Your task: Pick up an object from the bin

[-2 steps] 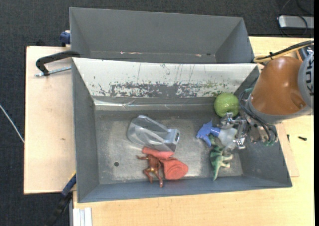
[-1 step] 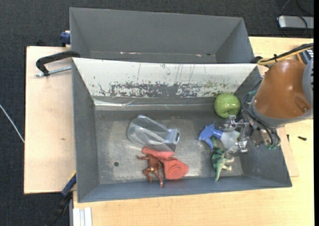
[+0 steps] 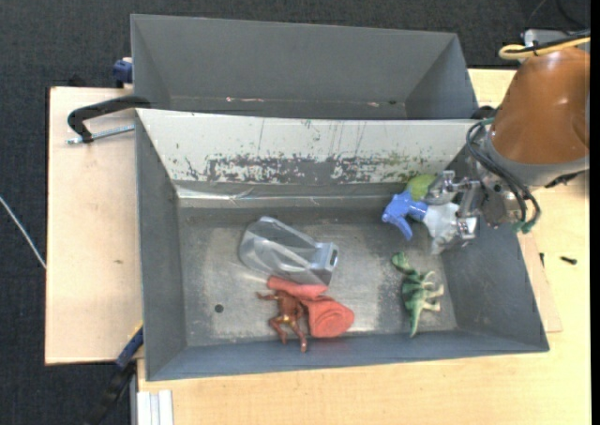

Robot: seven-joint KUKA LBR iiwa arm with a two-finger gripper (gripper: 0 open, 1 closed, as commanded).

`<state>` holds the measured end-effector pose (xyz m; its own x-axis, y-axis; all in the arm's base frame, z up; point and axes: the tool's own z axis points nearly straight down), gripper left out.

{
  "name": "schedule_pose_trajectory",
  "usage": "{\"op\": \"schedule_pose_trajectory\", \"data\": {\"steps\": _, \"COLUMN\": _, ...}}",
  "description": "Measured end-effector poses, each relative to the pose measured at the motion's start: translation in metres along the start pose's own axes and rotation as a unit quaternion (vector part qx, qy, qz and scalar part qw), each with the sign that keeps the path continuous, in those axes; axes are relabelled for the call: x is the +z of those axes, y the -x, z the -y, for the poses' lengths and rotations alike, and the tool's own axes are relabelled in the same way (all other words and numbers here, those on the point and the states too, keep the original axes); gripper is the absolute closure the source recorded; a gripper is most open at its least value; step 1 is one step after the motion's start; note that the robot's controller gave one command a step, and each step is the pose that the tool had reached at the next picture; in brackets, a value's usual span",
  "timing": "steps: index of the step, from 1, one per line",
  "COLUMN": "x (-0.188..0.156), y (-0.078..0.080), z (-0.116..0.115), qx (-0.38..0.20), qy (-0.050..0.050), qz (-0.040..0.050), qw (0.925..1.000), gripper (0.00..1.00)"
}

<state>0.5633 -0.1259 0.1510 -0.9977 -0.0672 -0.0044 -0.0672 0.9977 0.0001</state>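
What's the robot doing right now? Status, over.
Pincer at right side of bin, beside a blue plastic toy. Held or not: unclear. Green toy dinosaur lies just below, apart; yellow-green thing behind.

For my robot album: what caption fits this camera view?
Robot gripper beside a blue toy, right side of the grey bin, green dinosaur nearby.

Single arm [image 3: 555, 132] comes in from the right, wrist under an orange cover [image 3: 544, 95], dark cables [image 3: 502, 187] looped below it. The gripper [image 3: 450, 215] hangs off the wrist, tilted, pointing left and down.
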Motion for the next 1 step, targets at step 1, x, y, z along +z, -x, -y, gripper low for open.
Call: {"op": "schedule_pose_trajectory", "data": {"steps": 1, "x": 0.0, "y": 0.0, "z": 0.0001, "qx": 0.0, "qy": 0.0, "qz": 0.0, "qw": 1.0, "gripper": 1.0}}
